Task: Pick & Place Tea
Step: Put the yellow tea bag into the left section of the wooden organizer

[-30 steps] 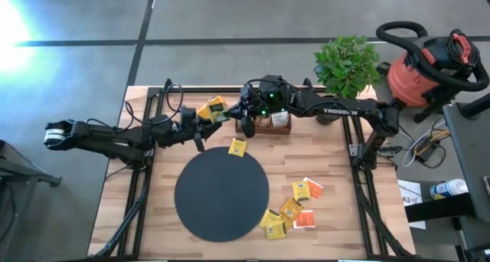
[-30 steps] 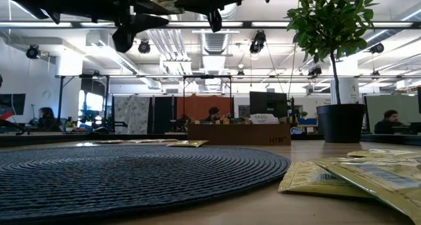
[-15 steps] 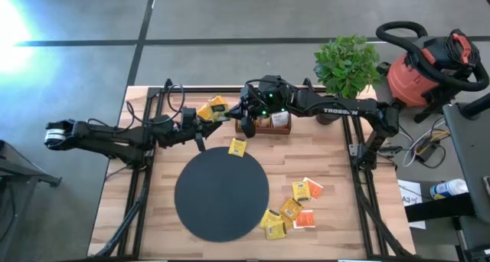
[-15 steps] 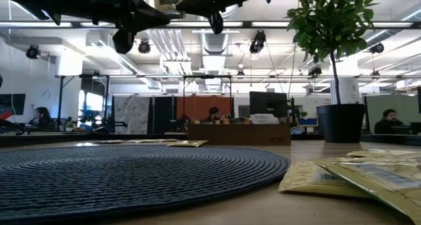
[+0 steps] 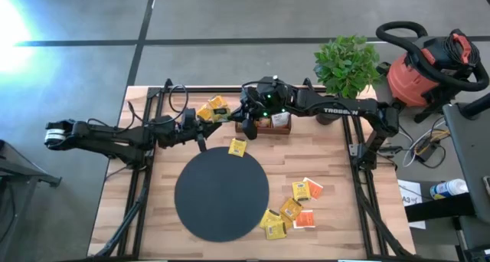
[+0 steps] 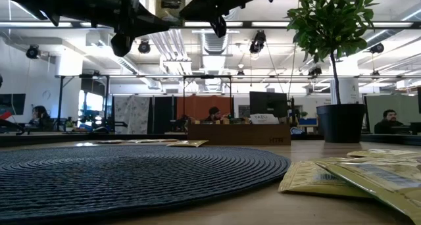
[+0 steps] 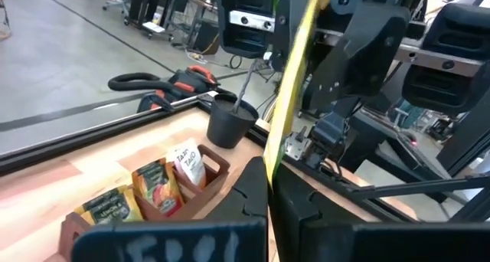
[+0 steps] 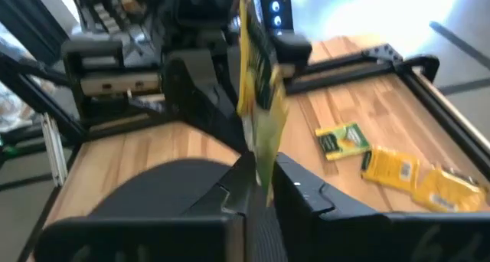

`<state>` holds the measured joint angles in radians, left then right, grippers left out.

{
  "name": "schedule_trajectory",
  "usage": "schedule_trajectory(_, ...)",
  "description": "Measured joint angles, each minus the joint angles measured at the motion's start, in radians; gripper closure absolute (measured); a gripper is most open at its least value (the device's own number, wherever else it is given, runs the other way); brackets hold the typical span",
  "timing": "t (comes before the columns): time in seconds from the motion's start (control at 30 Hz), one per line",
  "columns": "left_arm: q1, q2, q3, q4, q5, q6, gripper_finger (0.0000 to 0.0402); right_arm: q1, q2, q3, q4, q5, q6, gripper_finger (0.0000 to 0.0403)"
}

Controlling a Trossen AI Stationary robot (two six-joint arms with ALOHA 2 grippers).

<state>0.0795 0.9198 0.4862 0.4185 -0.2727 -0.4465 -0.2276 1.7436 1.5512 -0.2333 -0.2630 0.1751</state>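
A yellow tea sachet (image 7: 288, 86) stands on edge in the air between my two grippers, above the table's far middle. My left gripper (image 5: 213, 119) reaches in level from the left and is shut on it. My right gripper (image 5: 236, 119) comes from the right, its fingers slightly parted with the sachet's (image 8: 256, 78) other end between them. More yellow sachets (image 5: 213, 107) lie flat on the wood just beyond. One sachet (image 5: 237, 146) rests at the far edge of the black disc (image 5: 222, 194). My left gripper pinches one end of the sachet (image 7: 269, 166) between its two fingers, coming level from the table's left. The sachet stands on edge, clear of the table, and reaches ahead of the fingertips. My right gripper has the sachet's other end (image 8: 264, 170) between its parted fingers; whether they touch it, I cannot tell.
A brown wooden tray (image 5: 272, 121) with upright sachets stands just behind my right gripper. Several sachets (image 5: 291, 210) lie loose at the disc's near right. A potted plant (image 5: 346, 63) is at the far right corner, and a red vacuum (image 5: 429, 67) stands off the table.
My left gripper has shut on the sachet, which stays where it was. Both arms have kept their places.
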Motion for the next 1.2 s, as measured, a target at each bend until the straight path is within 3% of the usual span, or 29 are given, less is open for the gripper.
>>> schedule_trajectory(0.27, 0.000, 0.000, 0.000, -0.065, -0.009, 0.020, 0.0401, -0.023, 0.000, 0.064, -0.165, 0.001, -0.095, 0.0291)
schedule_trajectory(0.5, 0.000, 0.000, 0.000, -0.127, 0.024, 0.114, 0.0401, -0.087, 0.005, 0.238, -0.313, 0.003, -0.263, 0.0250)
schedule_trajectory(0.67, 0.000, 0.001, 0.001, -0.124, 0.033, 0.175, 0.0401, -0.111, 0.075, 0.382, -0.473, -0.035, -0.262, 0.0241)
schedule_trajectory(0.9, 0.002, 0.064, 0.034, -0.122, 0.040, 0.206, 0.0401, -0.103, 0.186, 0.529, -0.559, -0.125, -0.204, 0.0241)
schedule_trajectory(1.2, 0.042, 0.163, 0.052, -0.110, 0.079, 0.209, 0.0401, -0.096, 0.270, 0.702, -0.798, -0.135, -0.246, 0.0241)
